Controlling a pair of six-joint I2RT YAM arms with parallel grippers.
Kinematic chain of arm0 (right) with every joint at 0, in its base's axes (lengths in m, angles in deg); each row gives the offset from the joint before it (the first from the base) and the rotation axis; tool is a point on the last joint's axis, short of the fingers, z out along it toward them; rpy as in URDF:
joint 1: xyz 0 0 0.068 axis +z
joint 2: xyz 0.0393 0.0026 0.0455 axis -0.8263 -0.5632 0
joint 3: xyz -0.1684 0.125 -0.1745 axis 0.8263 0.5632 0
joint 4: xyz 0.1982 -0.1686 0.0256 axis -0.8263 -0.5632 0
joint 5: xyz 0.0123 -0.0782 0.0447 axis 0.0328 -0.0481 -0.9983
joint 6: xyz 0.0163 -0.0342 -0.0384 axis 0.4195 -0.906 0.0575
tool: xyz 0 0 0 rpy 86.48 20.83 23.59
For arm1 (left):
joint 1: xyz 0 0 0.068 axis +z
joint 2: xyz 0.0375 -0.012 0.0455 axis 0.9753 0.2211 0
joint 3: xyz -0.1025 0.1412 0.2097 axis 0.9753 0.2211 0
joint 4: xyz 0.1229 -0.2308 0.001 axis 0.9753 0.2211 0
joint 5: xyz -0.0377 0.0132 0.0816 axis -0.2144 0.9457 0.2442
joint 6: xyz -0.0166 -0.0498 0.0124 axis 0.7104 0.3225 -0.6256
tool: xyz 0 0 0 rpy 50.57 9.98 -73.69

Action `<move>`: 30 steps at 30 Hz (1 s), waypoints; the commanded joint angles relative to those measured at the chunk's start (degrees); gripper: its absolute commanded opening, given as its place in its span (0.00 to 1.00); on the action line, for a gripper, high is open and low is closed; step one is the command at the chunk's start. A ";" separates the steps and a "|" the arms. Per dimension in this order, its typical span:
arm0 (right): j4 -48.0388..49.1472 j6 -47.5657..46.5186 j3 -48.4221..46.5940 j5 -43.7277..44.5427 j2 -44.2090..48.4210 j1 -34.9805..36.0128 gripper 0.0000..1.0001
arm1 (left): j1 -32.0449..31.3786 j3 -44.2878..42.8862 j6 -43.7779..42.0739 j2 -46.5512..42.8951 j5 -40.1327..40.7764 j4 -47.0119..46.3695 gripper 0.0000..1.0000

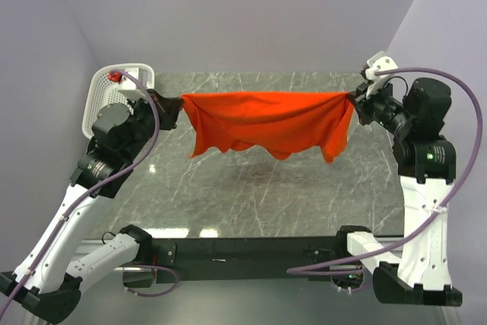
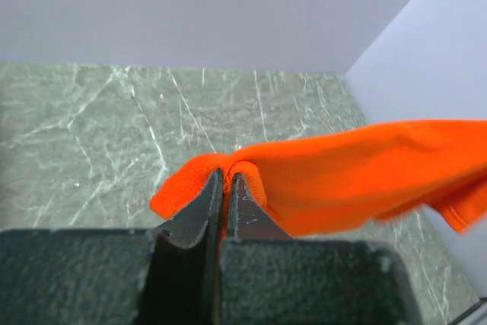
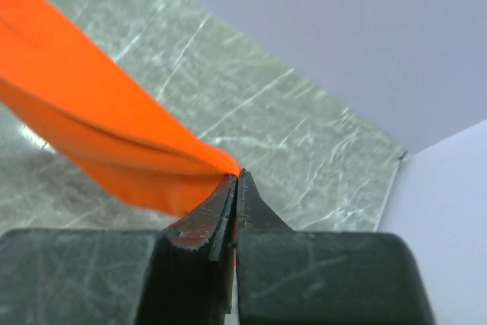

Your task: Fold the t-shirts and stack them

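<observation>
So the orange-red t-shirt [image 1: 266, 123] is up in the air, stretched wide between both arms over the far half of the marble counter [image 1: 251, 203]. The left tool [image 1: 178, 104] is pressed together on one end of the fabric and the right tool [image 1: 351, 101] is pinching the other end. Both wrist views show cloth bunched right at the tips. The bottom edge droops in waves, with its shadow on the counter below. A white perforated basket [image 1: 103, 93] sits at the far left corner, behind the left arm.

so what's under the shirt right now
Only bare table and the shirt's shadow; it hangs between the left pincer and right pincer. The table strip behind the hanging cloth is hidden.
</observation>
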 commanded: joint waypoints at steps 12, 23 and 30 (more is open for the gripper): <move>5.97 5.49 -1.85 -4.03 -6.65 -0.36 0.00 | 0.40 -7.54 -1.62 11.74 -2.42 0.16 0.01; 23.28 23.14 0.10 34.77 -30.62 5.09 0.11 | 12.51 -6.26 11.39 39.87 -4.88 -8.27 0.24; 19.77 16.15 4.71 26.67 -28.48 3.69 0.74 | 13.23 -17.04 9.73 42.91 -5.33 -4.32 0.71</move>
